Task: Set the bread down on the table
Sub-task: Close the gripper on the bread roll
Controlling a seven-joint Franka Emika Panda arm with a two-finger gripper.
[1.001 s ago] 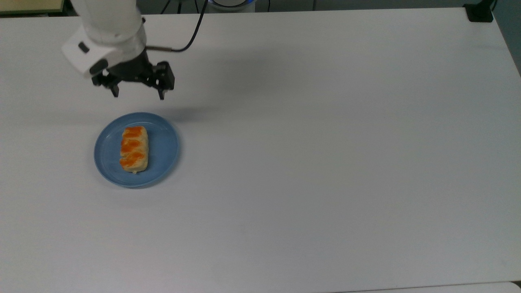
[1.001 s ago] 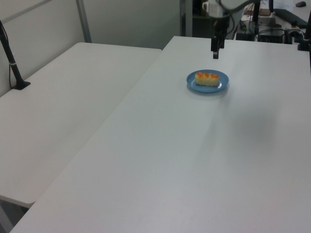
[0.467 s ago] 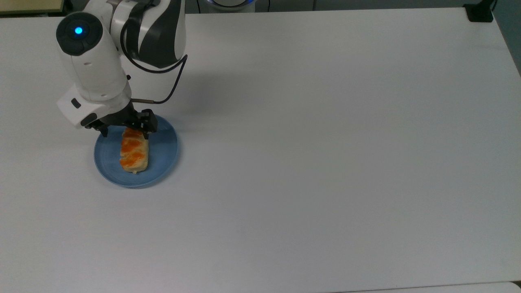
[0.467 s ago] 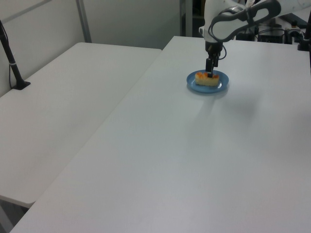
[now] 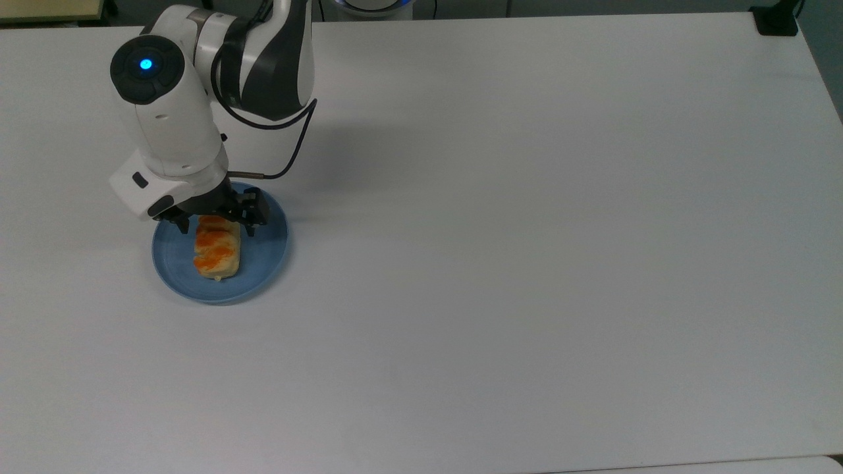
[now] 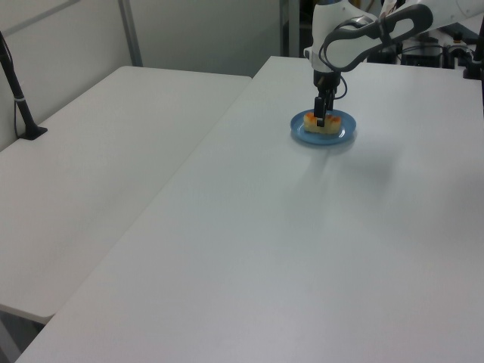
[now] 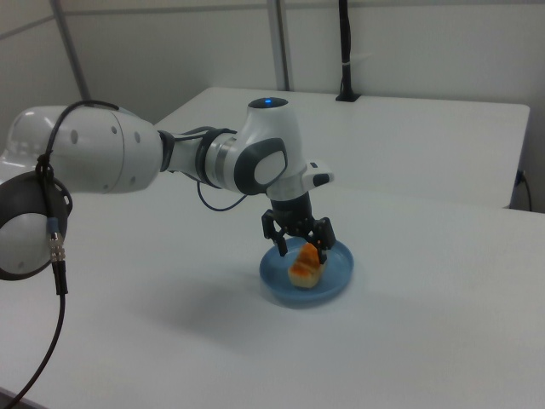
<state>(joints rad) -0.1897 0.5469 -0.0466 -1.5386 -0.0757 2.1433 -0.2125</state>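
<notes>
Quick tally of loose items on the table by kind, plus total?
bread: 1
blue plate: 1
Total: 2, both on the table; the bread lies on the plate, with the open gripper straddling its end.

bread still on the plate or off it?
On the plate: the bread lies flat on the blue plate, with the open gripper straddling one end.

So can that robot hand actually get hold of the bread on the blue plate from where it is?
Probably yes. The hand is open, its fingers either side of the bread at one end, on the blue plate. Nothing stands in the way.
</notes>
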